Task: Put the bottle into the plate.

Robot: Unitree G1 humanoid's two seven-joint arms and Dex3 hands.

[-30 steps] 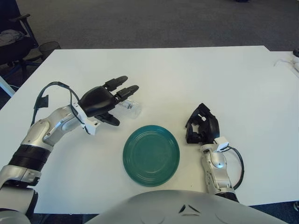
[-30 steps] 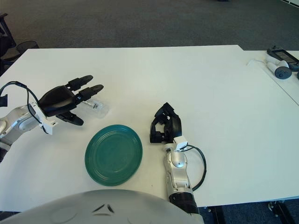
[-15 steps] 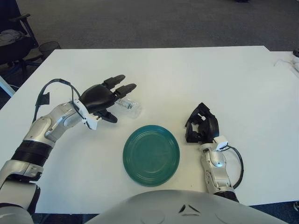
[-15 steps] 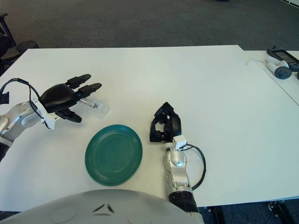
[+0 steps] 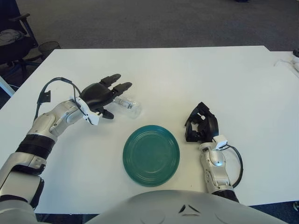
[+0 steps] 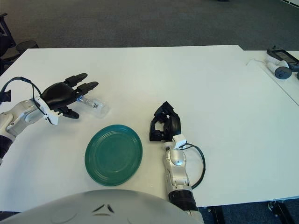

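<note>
The left hand (image 5: 98,95) hovers with fingers (image 5: 122,86) spread over the lying bottle (image 5: 127,105) to grab it for the plate (image 5: 151,155).

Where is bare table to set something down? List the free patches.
Far half of the white table, beyond the clear plastic bottle and both hands; near-left corner beside the round green plate. Crowded: left robot hand at the bottle; right robot hand beside the plate.

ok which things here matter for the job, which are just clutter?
Job:
clear plastic bottle, lying on its side
green plate
left hand, open, at the bottle's cap end

Not job:
right hand, idle right of the plate
controller, table's far right
white table
</note>
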